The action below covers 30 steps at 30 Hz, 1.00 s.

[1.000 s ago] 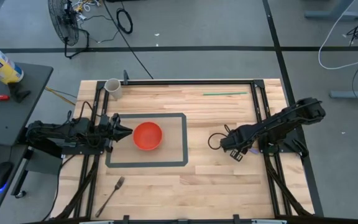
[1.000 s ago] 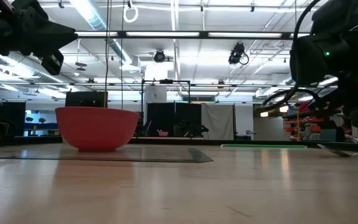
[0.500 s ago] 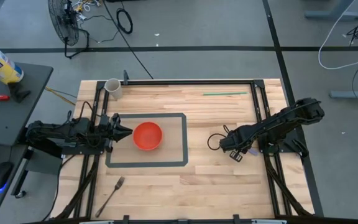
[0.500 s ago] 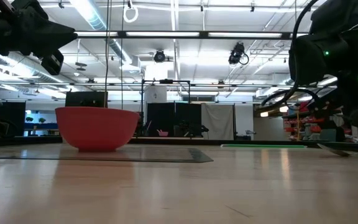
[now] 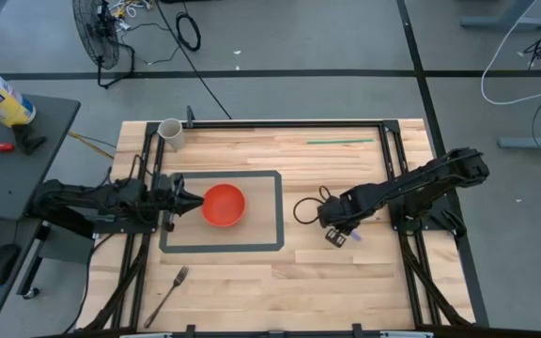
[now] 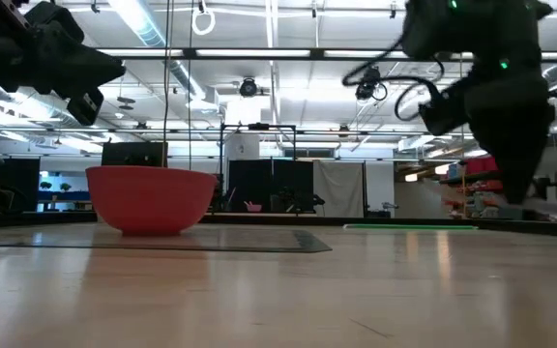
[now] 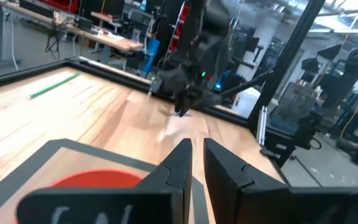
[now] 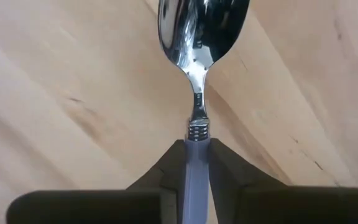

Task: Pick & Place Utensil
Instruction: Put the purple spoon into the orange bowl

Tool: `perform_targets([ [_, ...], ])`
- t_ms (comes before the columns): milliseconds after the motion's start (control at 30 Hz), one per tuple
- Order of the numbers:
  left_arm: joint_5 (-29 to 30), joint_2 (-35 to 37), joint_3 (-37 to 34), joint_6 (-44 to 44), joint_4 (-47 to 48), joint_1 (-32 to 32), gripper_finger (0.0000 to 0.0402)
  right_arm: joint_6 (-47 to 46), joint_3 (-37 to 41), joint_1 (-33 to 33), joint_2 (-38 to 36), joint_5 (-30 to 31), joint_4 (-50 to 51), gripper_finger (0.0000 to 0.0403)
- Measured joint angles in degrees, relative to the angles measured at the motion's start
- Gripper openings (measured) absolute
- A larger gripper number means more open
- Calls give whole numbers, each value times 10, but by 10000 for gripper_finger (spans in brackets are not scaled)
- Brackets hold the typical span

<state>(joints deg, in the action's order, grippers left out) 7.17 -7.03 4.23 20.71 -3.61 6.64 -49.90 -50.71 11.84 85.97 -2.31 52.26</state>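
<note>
So the pick looks done, from where I stand. The right gripper [image 8: 196, 163] is clenched on the spoon [image 8: 199, 37], its two fingers pinching the pale lilac handle just behind the metal collar, with the shiny bowl of the spoon sticking out ahead over bare wood. From above, that right gripper [image 5: 336, 225] hangs over the table [image 5: 346, 282] on the right-hand part, well apart from the red bowl [image 5: 223, 205], which sits inside the dark taped rectangle [image 5: 280, 211]. I judge the spoon is lifted clear of the wood, though I cannot be sure how high.

The left gripper [image 7: 194, 163] waits just beside the bowl on its left, fingers pressed nearly together and holding nothing.

What remains, as I read it, is the whole placing half: carry the spoon across to the bowl, assuming that is the target, and let it go there. Nothing is in the bowl as far as I can see.

A fork [image 5: 167, 294] lies untouched near the front left edge, and a pale cup [image 5: 170, 132] stands at the far left corner.
</note>
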Motion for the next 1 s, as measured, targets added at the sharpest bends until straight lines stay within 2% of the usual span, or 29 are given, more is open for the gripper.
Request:
perform_targets([
  [200,-10,-124,0,-11,-128,19,46,0,-74,-2,6,0,-7,52],
  [333,-11,-221,0,-48,-217,49,49,11,-118,-9,33,-26,-9,52],
  [433,-11,-294,1,-68,-286,71,64,26,-157,-13,67,-56,-3,52],
  [500,-10,-336,17,-75,-299,81,83,51,-191,-13,95,-62,5,52],
  [700,0,-450,84,-92,-291,94,139,134,-321,-14,183,-58,73,52],
  [833,9,-485,121,-91,-258,94,152,170,-422,-16,235,-36,136,52],
  [900,11,-480,142,-91,-207,94,153,186,-470,-18,256,-16,159,52],
  [1000,5,-449,184,-85,-62,100,150,210,-534,-24,285,2,185,52],
])
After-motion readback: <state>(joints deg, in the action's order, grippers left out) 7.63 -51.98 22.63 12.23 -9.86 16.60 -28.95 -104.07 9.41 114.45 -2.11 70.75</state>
